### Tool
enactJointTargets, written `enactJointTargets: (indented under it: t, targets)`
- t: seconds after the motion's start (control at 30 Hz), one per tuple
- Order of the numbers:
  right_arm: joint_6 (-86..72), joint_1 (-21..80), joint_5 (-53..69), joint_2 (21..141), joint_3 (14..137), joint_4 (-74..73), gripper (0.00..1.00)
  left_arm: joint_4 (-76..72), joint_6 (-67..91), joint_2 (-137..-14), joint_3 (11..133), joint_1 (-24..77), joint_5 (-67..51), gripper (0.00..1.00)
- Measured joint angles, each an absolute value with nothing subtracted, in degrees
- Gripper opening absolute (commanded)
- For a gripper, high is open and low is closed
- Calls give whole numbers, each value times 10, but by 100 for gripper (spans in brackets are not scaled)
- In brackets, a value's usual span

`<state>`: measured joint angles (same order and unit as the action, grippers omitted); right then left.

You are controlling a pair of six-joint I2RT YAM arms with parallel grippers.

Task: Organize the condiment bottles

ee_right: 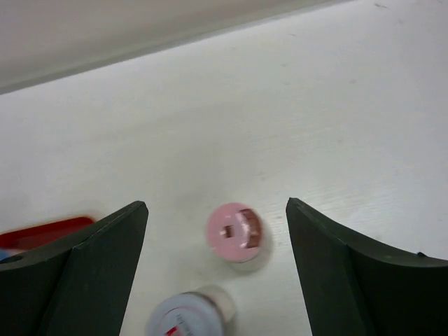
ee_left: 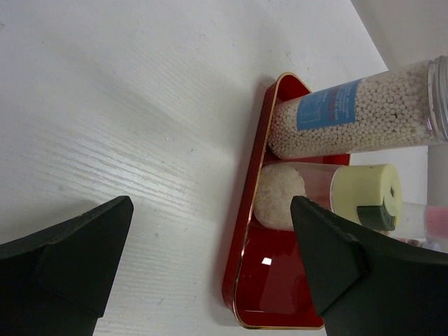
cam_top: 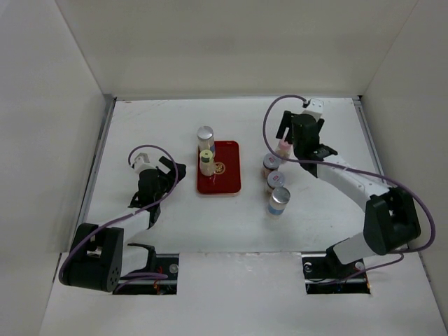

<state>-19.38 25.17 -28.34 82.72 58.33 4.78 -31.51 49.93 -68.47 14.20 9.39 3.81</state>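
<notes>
Right gripper [ee_right: 217, 203] hovered spread wide above the pink-capped bottle [ee_right: 234, 233], which stood upright between its jaws, untouched; its round pink cap looked slightly blurred.

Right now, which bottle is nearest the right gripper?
The pink-capped bottle, at the far end of the row of four right of the red tray. The right gripper hangs open over it.

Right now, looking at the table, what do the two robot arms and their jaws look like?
Both the left arm and right arm are slim white links with chunky black joints. A thin purple cable loops along each. The jaws are matte black and wedge-shaped, with no markings visible.
</notes>
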Motion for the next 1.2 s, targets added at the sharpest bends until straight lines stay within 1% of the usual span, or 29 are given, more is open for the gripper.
enactJointTargets:
  t: [0.07, 0.2, 0.33, 0.5, 0.6, 0.67, 0.8, 0.93, 1.03, 1.2]
  targets:
    - [-194, 231, -287, 851, 583, 34, 88, -315, 500, -685, 142, 94, 38, 100]
    - [-194, 229, -278, 903, 583, 13, 87, -315, 500, -690, 142, 94, 38, 100]
    - [-195, 229, -263, 943, 588, 0, 81, -316, 500, -691, 142, 94, 38, 100]
    - [-197, 225, -255, 979, 612, 4, 65, -317, 500, -693, 142, 94, 35, 100]
    - [-193, 225, -253, 984, 615, 16, 50, -318, 500, -693, 142, 94, 34, 100]
    - [-190, 225, -251, 986, 620, 20, 45, -318, 500, -695, 142, 94, 32, 100]
    - [-181, 225, -251, 986, 634, 26, 43, -319, 500, -695, 142, 94, 31, 100]
    - [-164, 236, -253, 962, 639, 48, 43, -320, 500, -695, 142, 94, 29, 100]
    - [-152, 276, -257, 931, 643, 66, 43, -320, 500, -695, 142, 94, 30, 100]
    - [-147, 384, -255, 915, 656, 100, 43, -320, 501, -694, 142, 88, 29, 100]
